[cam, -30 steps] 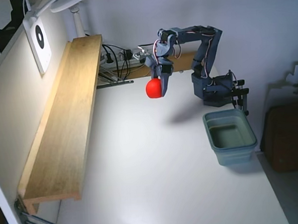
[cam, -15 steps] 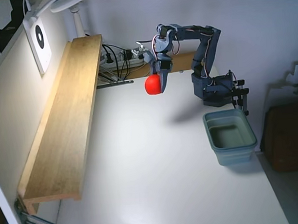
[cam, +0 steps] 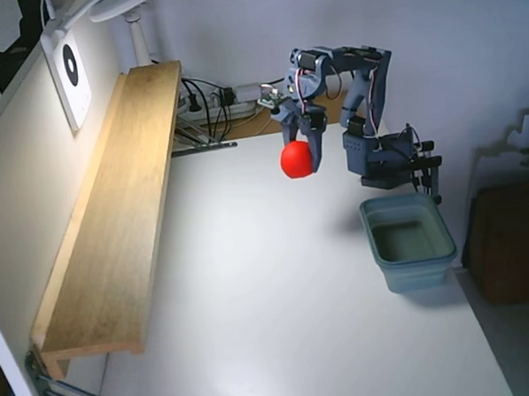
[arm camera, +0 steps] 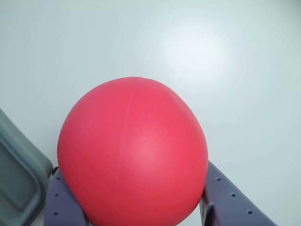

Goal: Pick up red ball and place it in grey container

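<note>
Red ball (cam: 297, 159) clamped between our gripper's (cam: 304, 151) jaws, spread about the ball's width, lifted above the white table (cam: 280, 321), grey container (cam: 409, 242) well apart, empty.

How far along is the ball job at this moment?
Pickup looks done: the gripper is shut on the red ball, held above the table. The carry is in hand. Left: the grey container sits empty, off to the right in the fixed view.

The white table (cam: 280, 321) carries the grey container (cam: 409, 242) at right of the fixed view and a long wooden shelf (cam: 115, 223) along its left.
</note>
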{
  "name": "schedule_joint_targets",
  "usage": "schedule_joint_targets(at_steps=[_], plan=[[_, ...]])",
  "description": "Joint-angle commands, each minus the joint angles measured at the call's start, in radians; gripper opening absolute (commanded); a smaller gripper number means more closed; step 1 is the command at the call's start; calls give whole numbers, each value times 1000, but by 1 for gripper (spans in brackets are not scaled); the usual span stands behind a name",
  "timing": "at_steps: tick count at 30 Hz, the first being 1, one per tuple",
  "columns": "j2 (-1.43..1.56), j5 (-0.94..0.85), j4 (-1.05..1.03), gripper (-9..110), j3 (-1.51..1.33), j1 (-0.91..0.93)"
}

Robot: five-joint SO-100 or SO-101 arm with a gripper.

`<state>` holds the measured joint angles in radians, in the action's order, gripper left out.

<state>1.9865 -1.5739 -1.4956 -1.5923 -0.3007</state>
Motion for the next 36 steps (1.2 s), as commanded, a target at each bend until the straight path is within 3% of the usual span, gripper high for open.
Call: schedule_joint_targets(at_steps=[1, 15, 24, 36], plan=[[20, 3, -7, 23, 42, -108], [20, 3, -7, 23, 42, -519], [20, 3, -7, 23, 42, -645], [20, 3, -7, 23, 42, -648]])
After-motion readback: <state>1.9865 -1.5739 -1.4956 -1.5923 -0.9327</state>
